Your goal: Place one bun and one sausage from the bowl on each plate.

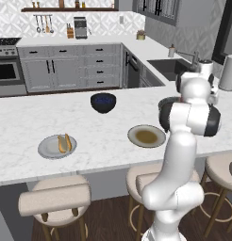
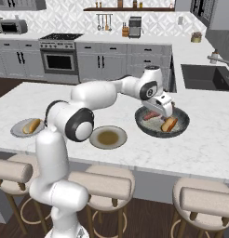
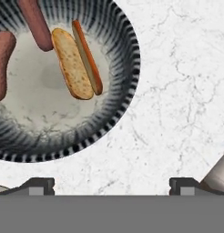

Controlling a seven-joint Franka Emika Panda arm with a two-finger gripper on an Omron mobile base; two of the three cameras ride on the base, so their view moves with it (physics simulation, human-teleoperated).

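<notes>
The gripper (image 2: 165,108) hangs over the near-left edge of the wide bowl (image 2: 181,124), with its two fingers spread wide apart and nothing between them. In the hand view the bowl (image 3: 125,91) has a striped rim and a pale inside. A bun (image 3: 72,63) lies in it, split open, with two sausages (image 3: 35,22) close beside it. In the right base view the bun (image 2: 169,123) sits toward the front of the bowl.

The bowl stands on the white marble counter (image 2: 214,139), well back from the front edge. There is bare counter in front of it and to its right.

The tan-centred plate (image 2: 108,137) lies near the front edge, left of the bowl, with nothing on it. The light grey plate (image 1: 57,147) is far to the left and holds a bun. A small dark bowl (image 1: 103,102) stands further back.

No words can be read anywhere.
</notes>
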